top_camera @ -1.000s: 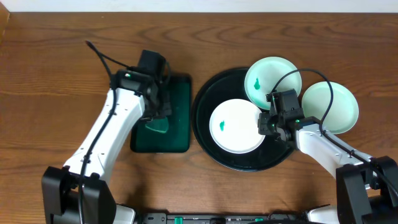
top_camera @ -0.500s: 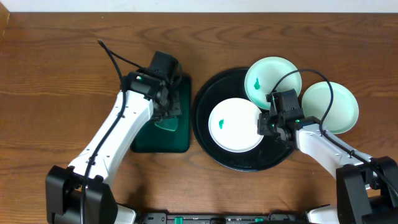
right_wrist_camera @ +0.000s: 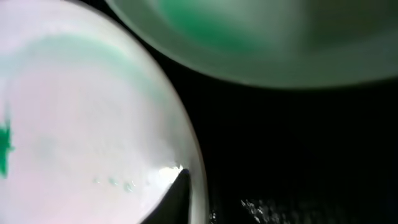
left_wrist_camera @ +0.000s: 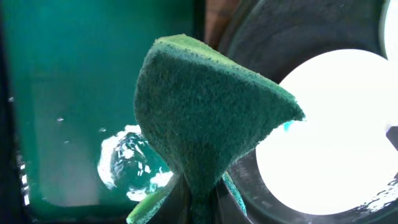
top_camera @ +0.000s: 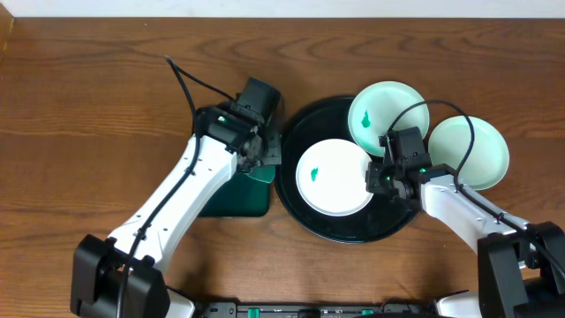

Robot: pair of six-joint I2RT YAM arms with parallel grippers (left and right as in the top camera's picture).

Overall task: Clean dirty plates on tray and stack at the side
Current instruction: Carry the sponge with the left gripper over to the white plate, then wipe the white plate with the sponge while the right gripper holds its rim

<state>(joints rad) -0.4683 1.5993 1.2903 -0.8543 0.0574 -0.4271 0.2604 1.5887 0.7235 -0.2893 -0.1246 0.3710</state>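
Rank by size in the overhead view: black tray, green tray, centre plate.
1. black tray, largest.
2. green tray, likely second; the left arm hides part of it.
3. centre plate, smallest.

Brown wood-grain table (top_camera: 88,106). Glossy black round tray (top_camera: 353,227). White near plate (top_camera: 340,185) with a small green smear (top_camera: 315,175) left of centre. Pale aqua far plate (top_camera: 372,99), green smear too. Pale aqua right plate (top_camera: 481,152). Dark green rectangular tray (top_camera: 231,201) at left. Speckled mid-green scouring pad (left_wrist_camera: 199,118). White arms (top_camera: 181,199), black joints.
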